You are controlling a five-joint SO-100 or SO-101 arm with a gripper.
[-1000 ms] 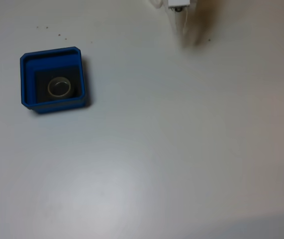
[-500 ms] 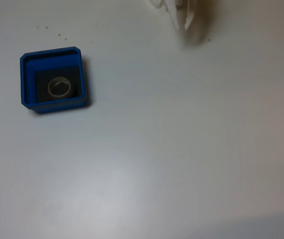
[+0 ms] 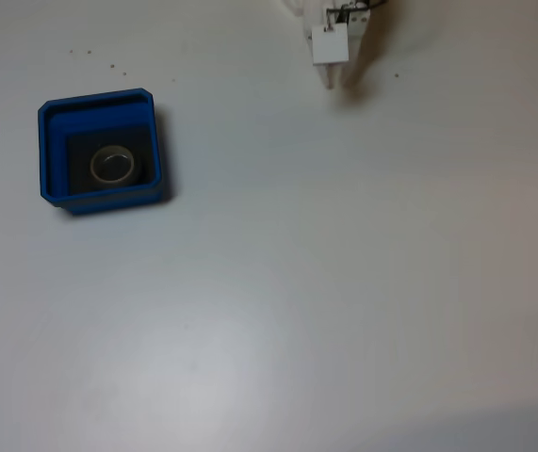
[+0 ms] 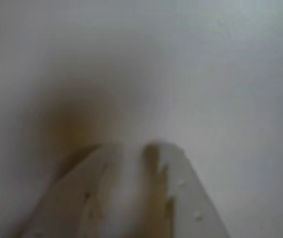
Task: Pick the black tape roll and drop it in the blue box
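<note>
White tabletop point(image 3: 344, 282) is spread across the whole fixed view, bare but for a few dark specks at far left. At left the blue box point(image 3: 52, 155) is seen sitting square, bright low walls round a dark floor. Inside it, flat on that floor, the black tape roll point(image 3: 113, 166) is found, its pale inner core showing as a ring with the open centre dark; the black outer band is barely told from the floor. At the far edge the gripper point(image 3: 336, 80) has been swung about since a second ago, tips now pointing nearer, well apart from the box. In the wrist view the gripper point(image 4: 131, 148) is blurred; its fingers appear nearly together with nothing between. The drop is judged done.
</note>
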